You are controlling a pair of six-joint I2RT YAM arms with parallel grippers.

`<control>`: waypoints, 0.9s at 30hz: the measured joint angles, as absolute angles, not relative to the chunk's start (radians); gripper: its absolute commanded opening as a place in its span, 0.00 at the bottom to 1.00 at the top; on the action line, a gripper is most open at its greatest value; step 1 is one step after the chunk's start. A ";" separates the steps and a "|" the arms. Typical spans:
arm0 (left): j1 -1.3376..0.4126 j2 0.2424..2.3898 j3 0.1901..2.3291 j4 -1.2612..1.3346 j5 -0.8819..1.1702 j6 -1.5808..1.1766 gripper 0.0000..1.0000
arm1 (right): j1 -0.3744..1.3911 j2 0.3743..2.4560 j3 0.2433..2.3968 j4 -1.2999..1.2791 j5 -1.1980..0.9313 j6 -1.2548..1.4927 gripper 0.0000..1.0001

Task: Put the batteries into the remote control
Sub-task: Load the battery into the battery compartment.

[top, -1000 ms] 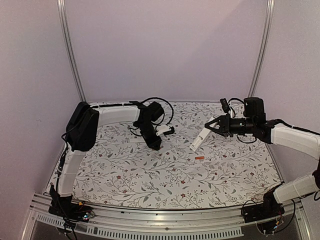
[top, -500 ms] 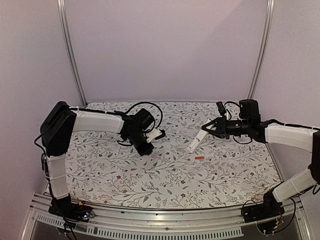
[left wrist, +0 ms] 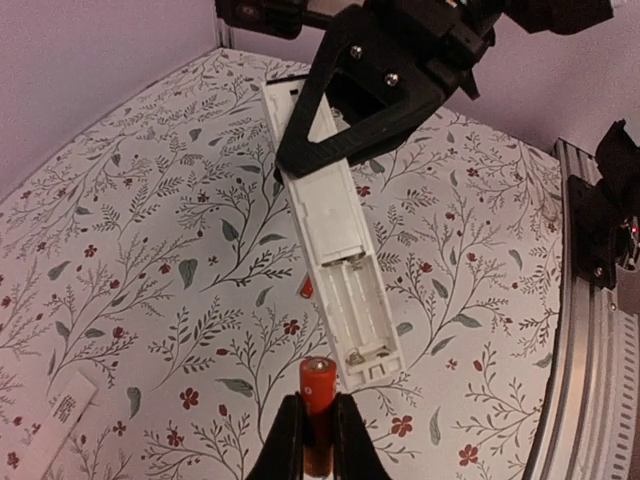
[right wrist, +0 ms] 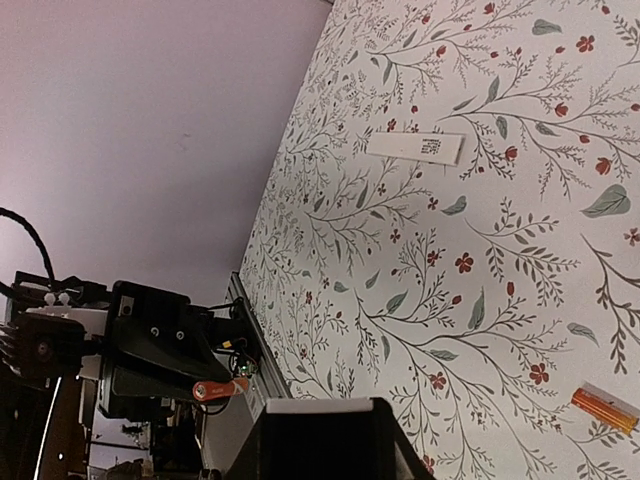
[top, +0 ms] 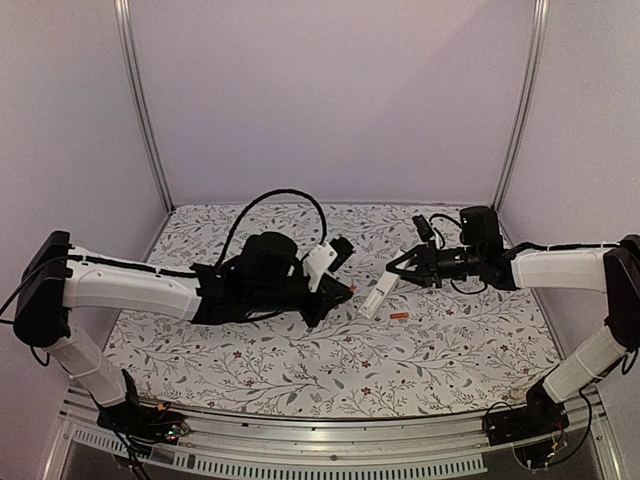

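My right gripper [top: 403, 269] is shut on the white remote control [top: 374, 297] and holds it slanted above the table. In the left wrist view the remote [left wrist: 325, 215] shows its open, empty battery bay [left wrist: 358, 312] facing up. My left gripper [top: 338, 292] is shut on one orange-red battery [left wrist: 318, 380], whose tip sits just short of the bay's near end, slightly to its left. The second battery [top: 399, 316] lies on the table below the remote. It also shows in the right wrist view [right wrist: 604, 408]. The right wrist view shows only the remote's end [right wrist: 315, 405] between my black fingers.
A flat white labelled strip [right wrist: 415, 147] lies on the flowered table cloth [top: 300, 360]; it also shows in the left wrist view [left wrist: 48, 422]. The metal front rail [left wrist: 585, 330] runs along the table's near edge. Purple walls close the back and sides.
My left arm has swung right and stretched out, bringing the battery up to the remote's open bay. My right gripper has moved left and slightly down with the remote.
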State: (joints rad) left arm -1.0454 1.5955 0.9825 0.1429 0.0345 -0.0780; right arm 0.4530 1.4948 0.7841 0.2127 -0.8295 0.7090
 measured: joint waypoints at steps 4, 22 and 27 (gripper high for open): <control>-1.089 1.607 0.964 0.255 0.002 -0.086 0.00 | 0.465 1.502 0.784 0.220 -0.842 0.718 0.00; -1.130 1.743 1.020 0.369 -0.069 -0.027 0.00 | 0.470 1.514 0.789 0.241 -0.879 0.750 0.00; -1.130 1.753 1.026 0.371 -0.068 -0.019 0.00 | 0.471 1.514 0.791 0.248 -0.885 0.756 0.00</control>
State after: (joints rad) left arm -1.1297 1.7531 1.0260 0.3706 -0.0681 -0.0189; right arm 0.4706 1.5143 0.7910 0.2481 -0.8848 0.7559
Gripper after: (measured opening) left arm 0.069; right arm 0.209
